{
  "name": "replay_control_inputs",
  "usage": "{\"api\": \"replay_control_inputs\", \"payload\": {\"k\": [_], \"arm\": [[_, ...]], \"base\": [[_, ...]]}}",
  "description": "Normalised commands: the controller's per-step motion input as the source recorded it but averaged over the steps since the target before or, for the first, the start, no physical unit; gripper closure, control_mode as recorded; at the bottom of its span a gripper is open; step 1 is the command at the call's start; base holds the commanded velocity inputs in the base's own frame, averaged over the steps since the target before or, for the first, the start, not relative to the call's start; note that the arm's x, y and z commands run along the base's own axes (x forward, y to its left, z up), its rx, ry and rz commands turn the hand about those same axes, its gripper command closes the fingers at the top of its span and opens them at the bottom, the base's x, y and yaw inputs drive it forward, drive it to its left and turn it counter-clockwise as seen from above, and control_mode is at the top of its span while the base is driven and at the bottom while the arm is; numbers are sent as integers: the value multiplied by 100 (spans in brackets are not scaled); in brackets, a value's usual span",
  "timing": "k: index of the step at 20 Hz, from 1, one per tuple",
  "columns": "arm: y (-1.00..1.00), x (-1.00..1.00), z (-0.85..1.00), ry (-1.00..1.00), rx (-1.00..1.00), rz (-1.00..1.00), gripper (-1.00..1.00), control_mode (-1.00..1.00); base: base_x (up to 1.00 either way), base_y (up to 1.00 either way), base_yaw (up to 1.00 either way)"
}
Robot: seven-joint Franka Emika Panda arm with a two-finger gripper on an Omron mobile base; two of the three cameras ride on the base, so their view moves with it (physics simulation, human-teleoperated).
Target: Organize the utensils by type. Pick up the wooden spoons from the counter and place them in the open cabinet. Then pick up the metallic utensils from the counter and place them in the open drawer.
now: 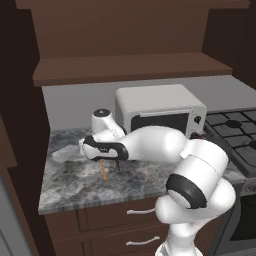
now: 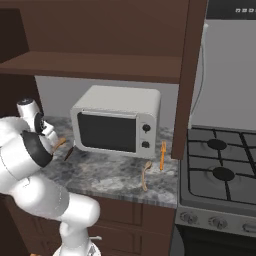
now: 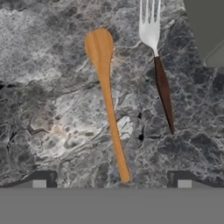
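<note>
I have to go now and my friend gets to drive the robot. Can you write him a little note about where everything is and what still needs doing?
Pincer: open, empty, hovering low over the orange-tan wooden spoon on the counter.
Fork with the dark handle lies right beside that spoon, apart from it.
Paler wooden spoon and the orange utensil lie on the counter in front of the microwave, near the stove.
Cabinet shelf above the microwave holds nothing visible.
Done: nothing put away.
Left: both wooden spoons to the cabinet, then fork to the drawer.

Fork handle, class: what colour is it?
Dark reddish-brown; the fork shows best in the hand view.
</note>
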Motion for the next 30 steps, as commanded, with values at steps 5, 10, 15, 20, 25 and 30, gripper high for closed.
{"api": "replay_control_inputs", "payload": {"k": [5, 10, 15, 20, 25, 30], "arm": [[2, 43, -24, 0, 0, -6, -100, -100], [0, 49, -33, 2, 0, 0, -100, -100], [0, 42, -33, 8, 0, 0, -100, -100], [1, 5, -30, 6, 0, 0, -100, -100], [6, 2, -28, 2, 0, 0, -100, -100], [2, 11, -29, 3, 0, 0, -100, -100]], "base": [[0, 0, 0], [0, 0, 0], [0, 0, 0], [0, 0, 0], [0, 0, 0], [0, 0, 0]]}}
